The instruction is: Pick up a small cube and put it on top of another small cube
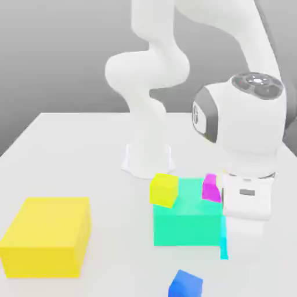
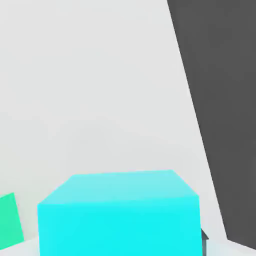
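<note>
The small cube (image 2: 120, 215), plain light cyan, sits close up in the hand view, right at the fingers. In the exterior view a thin strip of the small cube (image 1: 223, 239) shows under the hand, right beside the big turquoise-green block (image 1: 187, 223). My gripper (image 1: 235, 236) is raised well above the table, shut on the cube. Other small cubes lie nearby: a yellow one (image 1: 164, 189) and a magenta one (image 1: 211, 187) at the green block's far edge, and a darker blue one (image 1: 185, 284) near the front.
A large yellow block (image 1: 46, 235) stands on the white table at the exterior view's left. The arm's base (image 1: 148, 156) rises behind the green block. In the hand view the table's edge runs along dark floor (image 2: 222, 100), with the green block's corner (image 2: 9, 220) beside the cube.
</note>
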Robot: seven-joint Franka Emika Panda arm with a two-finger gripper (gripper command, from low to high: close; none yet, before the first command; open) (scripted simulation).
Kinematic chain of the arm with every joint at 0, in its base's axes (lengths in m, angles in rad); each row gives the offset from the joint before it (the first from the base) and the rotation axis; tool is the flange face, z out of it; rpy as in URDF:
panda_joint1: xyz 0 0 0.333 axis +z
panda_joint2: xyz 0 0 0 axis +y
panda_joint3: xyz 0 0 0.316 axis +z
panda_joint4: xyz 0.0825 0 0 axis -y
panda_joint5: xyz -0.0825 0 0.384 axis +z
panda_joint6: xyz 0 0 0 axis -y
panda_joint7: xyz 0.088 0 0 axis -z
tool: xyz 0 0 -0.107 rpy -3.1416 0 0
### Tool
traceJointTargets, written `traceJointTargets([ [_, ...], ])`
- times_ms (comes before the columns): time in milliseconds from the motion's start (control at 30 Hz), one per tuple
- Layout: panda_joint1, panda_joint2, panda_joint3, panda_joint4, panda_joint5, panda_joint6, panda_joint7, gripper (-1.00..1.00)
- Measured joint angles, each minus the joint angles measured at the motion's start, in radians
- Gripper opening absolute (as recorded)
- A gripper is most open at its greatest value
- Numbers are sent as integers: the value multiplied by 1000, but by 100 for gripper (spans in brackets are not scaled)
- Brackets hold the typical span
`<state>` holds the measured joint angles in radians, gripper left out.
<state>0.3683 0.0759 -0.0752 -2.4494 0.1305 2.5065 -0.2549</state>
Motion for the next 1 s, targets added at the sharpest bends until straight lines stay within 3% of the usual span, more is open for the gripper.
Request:
traceJointTargets([
  [333,-84,-357,6,-220,-32,-135,289,-100],
  [667,-242,-721,83,-441,-98,-264,601,-100],
  [867,-272,-631,107,-531,-99,-81,639,-100],
  [900,-273,-603,109,-544,-99,-42,639,100],
  [1000,-273,-603,109,-543,-99,-42,639,100],
])
